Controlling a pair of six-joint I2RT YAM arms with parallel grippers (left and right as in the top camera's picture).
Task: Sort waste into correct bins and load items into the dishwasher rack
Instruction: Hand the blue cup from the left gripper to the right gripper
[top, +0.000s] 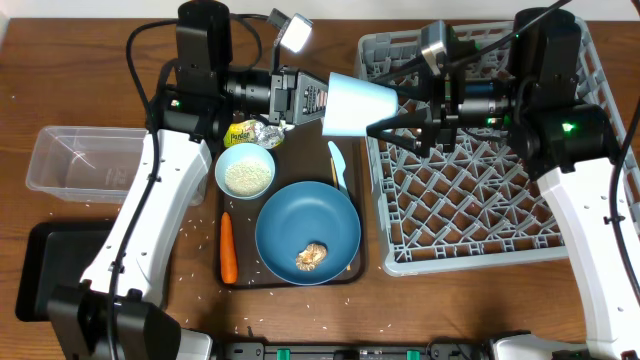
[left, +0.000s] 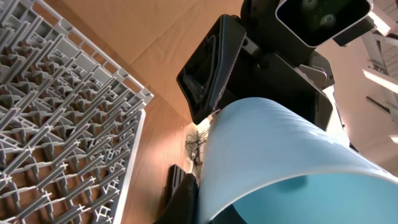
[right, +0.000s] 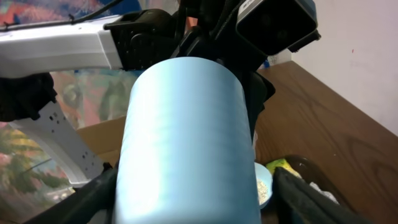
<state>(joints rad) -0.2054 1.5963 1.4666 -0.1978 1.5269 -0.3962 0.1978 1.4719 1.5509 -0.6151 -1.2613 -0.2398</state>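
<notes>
Above the table (top: 90, 60), between the brown serving tray (top: 300, 165) and the grey rack (top: 470, 200), we see one blue cup (top: 355, 103) held clear of every surface. It lies on its side. Its long axis runs across the table from one arm to the other, with the wider end toward the left gripper (top: 320, 102) and the narrower end toward the right gripper (top: 392, 110).

Our left gripper is pinched tight on the cup's wide end. Our right gripper's fingers (right: 298, 196) stand spread on either side of the narrow end, and the right wrist view shows a gap beside one of them.

We count one rack, one serving tray and two bins at the left: one clear tub (top: 60, 160), and one black tray-bin (top: 50, 270) nearer the arm's base. On the serving tray sit one plate (top: 290, 225) carrying one brown lump (top: 311, 257), one bowl (top: 219, 170) holding rice (top: 247, 176), one carrot (top: 228, 247), one knife (top: 340, 165) and one wrapper (top: 250, 133). Carrot and knife both lie lengthwise, front to back.
</notes>
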